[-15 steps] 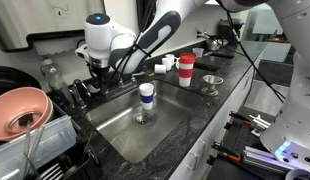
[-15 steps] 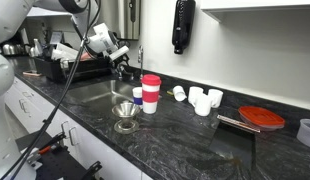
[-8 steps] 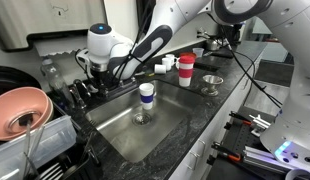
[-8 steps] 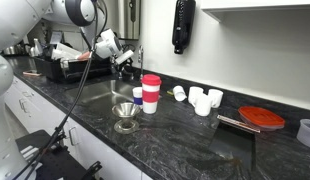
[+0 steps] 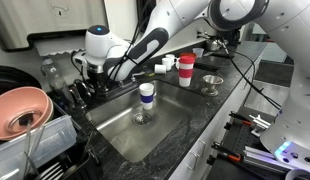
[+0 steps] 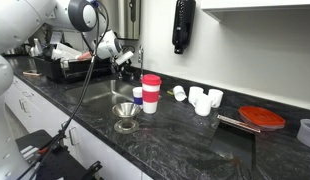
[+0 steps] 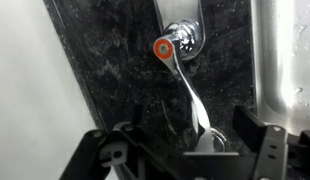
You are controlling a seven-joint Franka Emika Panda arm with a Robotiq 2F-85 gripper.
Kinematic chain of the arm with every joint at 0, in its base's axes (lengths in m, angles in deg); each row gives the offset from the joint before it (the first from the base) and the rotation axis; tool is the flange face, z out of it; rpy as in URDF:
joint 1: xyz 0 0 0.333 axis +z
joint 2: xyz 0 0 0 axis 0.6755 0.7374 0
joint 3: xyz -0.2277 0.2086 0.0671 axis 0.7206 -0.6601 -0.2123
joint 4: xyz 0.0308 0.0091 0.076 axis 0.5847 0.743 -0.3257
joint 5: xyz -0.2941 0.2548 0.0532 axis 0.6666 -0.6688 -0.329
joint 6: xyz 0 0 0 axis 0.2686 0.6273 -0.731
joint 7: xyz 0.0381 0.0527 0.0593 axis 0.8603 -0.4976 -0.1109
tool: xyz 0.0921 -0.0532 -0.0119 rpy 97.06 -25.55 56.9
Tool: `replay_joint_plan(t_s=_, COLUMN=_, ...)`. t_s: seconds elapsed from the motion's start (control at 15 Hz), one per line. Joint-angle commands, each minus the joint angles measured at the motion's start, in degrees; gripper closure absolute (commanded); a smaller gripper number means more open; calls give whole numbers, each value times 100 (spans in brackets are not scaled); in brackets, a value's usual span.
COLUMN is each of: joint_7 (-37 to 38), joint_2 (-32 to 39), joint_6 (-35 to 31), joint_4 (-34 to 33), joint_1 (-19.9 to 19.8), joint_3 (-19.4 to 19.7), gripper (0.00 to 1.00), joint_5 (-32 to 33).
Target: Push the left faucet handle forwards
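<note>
In the wrist view the left faucet handle (image 7: 183, 95) is a thin shiny lever with an orange-red dot at its far tip. It rises from a round base (image 7: 209, 141) on the dark speckled counter. My gripper (image 7: 185, 148) is open, with one finger on each side of that base and neither finger visibly touching the lever. A second chrome fitting (image 7: 185, 36) sits just beyond the lever's tip. In both exterior views the gripper (image 5: 95, 72) (image 6: 123, 62) is low at the back of the sink and hides the handle.
The steel sink (image 5: 145, 125) holds a blue-and-white cup (image 5: 146, 95). A red-and-white cup (image 5: 185, 67), a metal funnel (image 5: 212, 83) and white cups (image 6: 202, 99) stand on the counter. A pink bowl (image 5: 19, 110) and a dish rack (image 6: 63, 66) are beside the sink.
The arm has shifted slightly towards the back of the sink and a little lower. The gripper stays open. Nothing else has moved.
</note>
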Motion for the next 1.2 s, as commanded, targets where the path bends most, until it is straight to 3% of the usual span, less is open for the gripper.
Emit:
replay_joint_plan(t_s=0.0, joint_7=-329, joint_2=121, joint_6=-100, joint_4=-189, joint_1=-95, joint_3=-45, gripper=41, joint_5=-234)
replay_joint_plan(t_s=0.33, joint_7=-314, joint_2=119, joint_6=-104, joint_4=-194, joint_1=-95, joint_3=-28, gripper=77, joint_5=-265)
replay_joint_plan(t_s=0.6, joint_7=-410, joint_2=116, joint_6=-79, joint_4=-152, joint_1=-86, joint_3=-18, gripper=99, joint_5=-426)
replay_joint_plan(t_s=1.13, joint_7=-588, joint_2=69, joint_6=-120, joint_4=-53, joint_1=-111, joint_3=-44, gripper=95, joint_5=-432)
